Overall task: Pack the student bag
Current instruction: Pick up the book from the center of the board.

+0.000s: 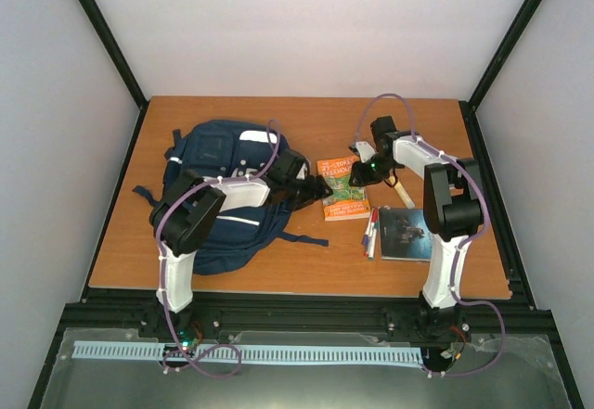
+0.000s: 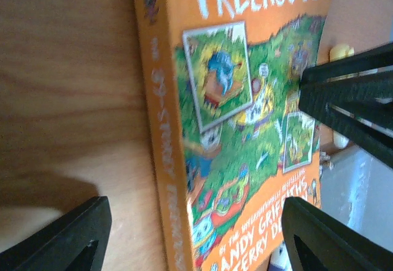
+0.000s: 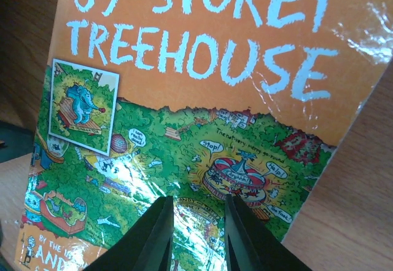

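You had the left gripper (image 1: 324,186) spread wide and released, straddling the spine of the one orange Treehouse paperback (image 1: 342,189), one finger out over the table (image 1: 278,117), the other over the cover. Your right gripper (image 1: 358,174) hovered over that same cover, jaws a narrow slit apart, nothing between them. The one student bag (image 1: 215,154) lay on the table's left side, partly under your left arm. One dark book (image 1: 406,233) sat to the right, with pens (image 1: 371,228) between the two books, too small to count.
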